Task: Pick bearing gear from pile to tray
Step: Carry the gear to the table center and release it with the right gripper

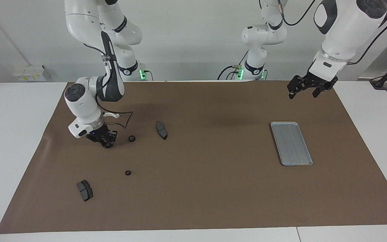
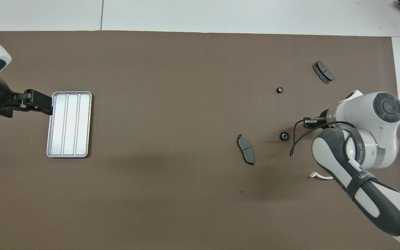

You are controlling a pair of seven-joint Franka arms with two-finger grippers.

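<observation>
My right gripper (image 1: 108, 143) is shut on a small black bearing gear, held on the mat at the right arm's end of the table. In the overhead view only a bit of the right gripper (image 2: 308, 121) shows past the wrist, and the held gear is hidden. Two more bearing gears (image 1: 132, 138) (image 1: 128, 172) lie loose on the mat, also seen from overhead (image 2: 283, 136) (image 2: 280, 90). The silver tray (image 1: 291, 143) (image 2: 69, 124) lies bare toward the left arm's end. My left gripper (image 1: 302, 90) (image 2: 47, 104) waits open in the air, over the mat by the tray's edge.
Two dark grey brake pads (image 1: 162, 130) (image 1: 85, 190) lie among the gears, seen from overhead too (image 2: 246, 153) (image 2: 323, 72). A white curved bracket (image 1: 111, 115) (image 2: 319, 176) lies under the right arm. A brown mat (image 1: 207, 188) covers the table.
</observation>
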